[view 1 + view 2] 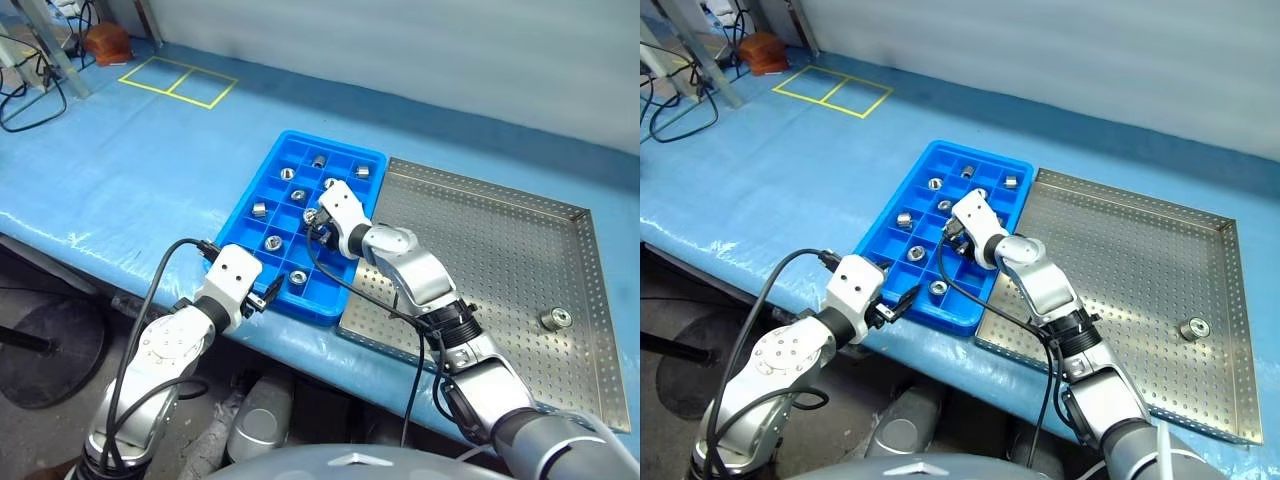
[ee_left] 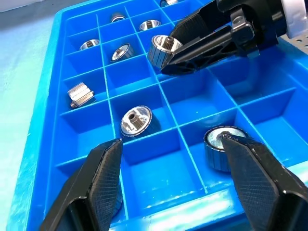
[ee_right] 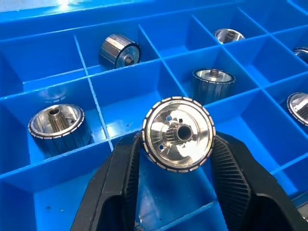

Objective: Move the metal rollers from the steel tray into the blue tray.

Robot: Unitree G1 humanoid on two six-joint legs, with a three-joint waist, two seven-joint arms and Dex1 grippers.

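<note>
Gripping a roller [image 3: 178,134] in its jaws, the right gripper [image 1: 318,222] hangs over the blue tray's [image 1: 262,183] middle cells; the left gripper [image 1: 268,291] waits, jaws apart, at its near edge. One roller [image 1: 555,320] lies on the steel tray [image 1: 480,220]

Blue table cover [image 1: 150,150]: spread under everything, extends far beyond the grippers. Yellow tape rectangle [image 1: 178,80], two cells: on the cover, well beyond the left gripper. Brown object [image 1: 106,42]: past the tape, at the far edge. Black cables [image 1: 30,95]: beside it, on the table.
</note>
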